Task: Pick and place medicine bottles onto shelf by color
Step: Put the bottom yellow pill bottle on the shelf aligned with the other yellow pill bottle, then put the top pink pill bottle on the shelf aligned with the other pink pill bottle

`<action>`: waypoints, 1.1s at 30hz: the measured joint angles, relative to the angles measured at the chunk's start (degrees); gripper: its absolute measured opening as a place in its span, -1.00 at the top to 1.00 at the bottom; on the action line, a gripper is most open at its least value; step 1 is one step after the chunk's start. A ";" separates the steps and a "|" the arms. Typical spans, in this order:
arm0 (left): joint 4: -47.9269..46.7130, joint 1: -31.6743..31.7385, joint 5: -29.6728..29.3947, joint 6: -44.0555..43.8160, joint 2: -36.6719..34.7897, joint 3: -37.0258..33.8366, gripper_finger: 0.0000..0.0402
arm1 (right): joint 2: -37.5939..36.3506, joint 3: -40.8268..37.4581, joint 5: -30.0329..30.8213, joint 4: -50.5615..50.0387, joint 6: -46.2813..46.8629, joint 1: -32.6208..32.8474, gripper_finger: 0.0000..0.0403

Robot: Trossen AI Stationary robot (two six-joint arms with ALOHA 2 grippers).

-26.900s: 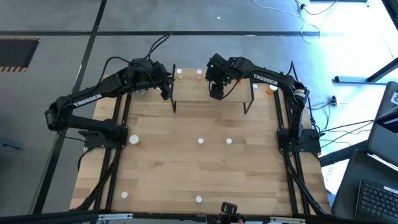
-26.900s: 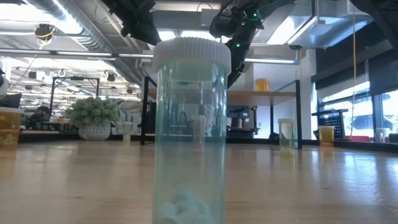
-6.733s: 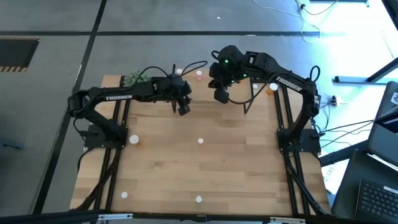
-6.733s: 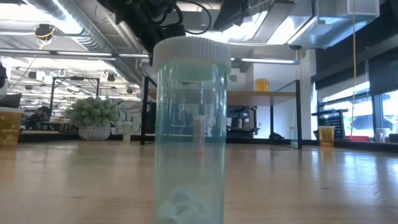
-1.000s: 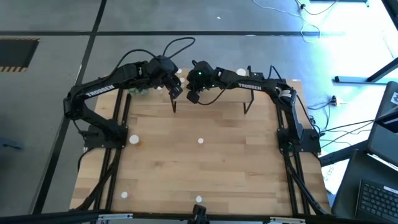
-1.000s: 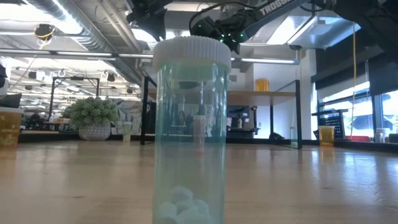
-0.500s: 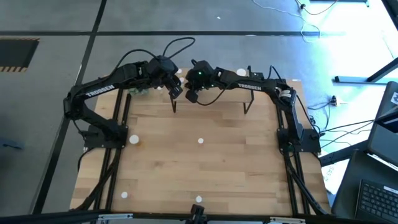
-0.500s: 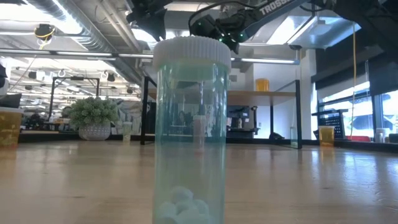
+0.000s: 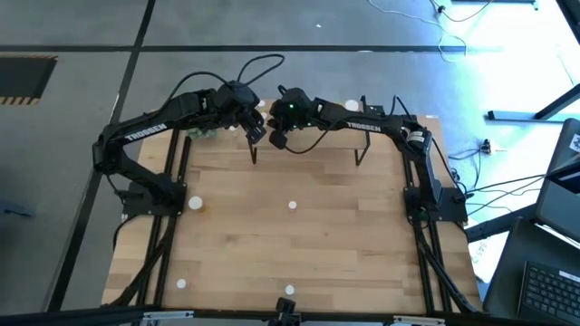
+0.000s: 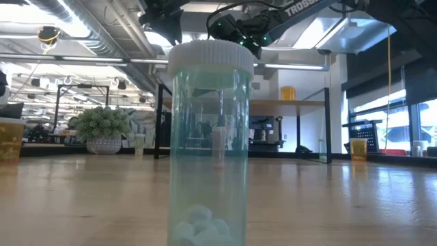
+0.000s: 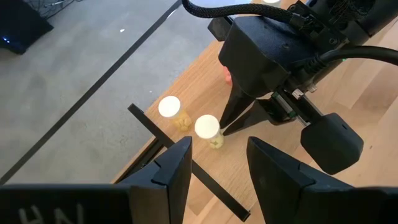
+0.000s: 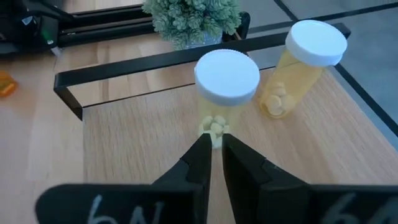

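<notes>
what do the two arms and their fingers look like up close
Both arms are black, jointed, with white TROSSEN lettering on the left arm and right arm. Black cables loop off the wrists. The right wrist shows a green light. Fingers are dark, flat wedges tapering to tips.

A grey concrete floor (image 9: 82, 36), crossed by dark lines, is being seen around the wooden worktop (image 9: 290, 235). Cables (image 9: 507, 186) and a laptop (image 9: 544, 281) are lying beside the worktop's right edge. Behind the worktop, exposed ceiling ducts (image 10: 82, 34), distant shelving and bright windows (image 10: 382, 109) are being shown.
</notes>
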 joint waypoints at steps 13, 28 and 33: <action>0.00 0.00 0.00 0.04 0.02 0.00 0.26 | 0.00 0.00 -4.06 1.51 -0.45 0.00 0.79; -3.82 -0.17 -1.26 -2.48 -1.82 -0.02 0.26 | -6.11 -0.04 1.85 -6.31 -3.35 1.44 0.79; -6.41 -0.17 -1.76 -6.10 -4.82 -0.02 0.26 | -10.10 0.00 1.99 -12.93 -5.84 3.60 0.79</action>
